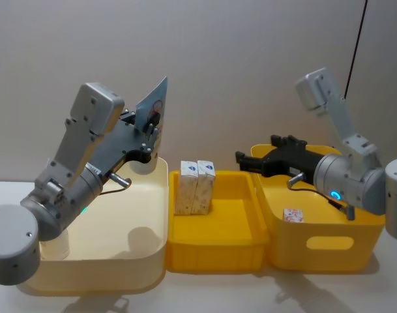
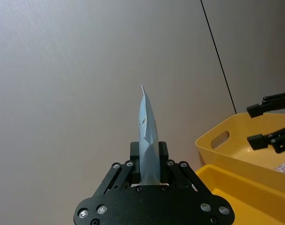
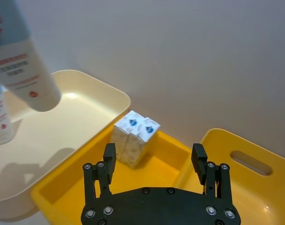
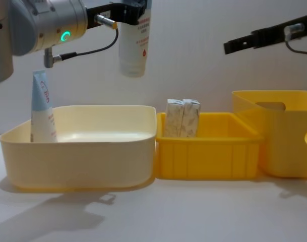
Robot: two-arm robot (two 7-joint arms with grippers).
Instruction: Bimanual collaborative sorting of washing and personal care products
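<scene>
My left gripper [image 1: 148, 125] is shut on a light-blue and white tube [image 1: 154, 104] [image 2: 147, 133], held in the air over the back right of the cream bin [image 1: 120, 254] with its white cap pointing down [image 4: 132, 45]. A second tube [image 4: 42, 107] stands in that bin's left end. Two beige-patterned cartons [image 1: 193, 187] [image 3: 134, 137] stand side by side at the back left of the shallow yellow bin [image 1: 218, 251]. A small white carton with red print [image 1: 293, 214] lies in the tall yellow bin [image 1: 328, 244]. My right gripper [image 1: 250, 161] [image 3: 154, 159] hovers open and empty above the two yellow bins' shared edge.
The three bins stand in a row on the white table [image 4: 193, 212], cream at the left, shallow yellow in the middle, tall yellow with handle slots at the right. A plain wall rises close behind them. A thin black cable [image 1: 356, 45] hangs at the back right.
</scene>
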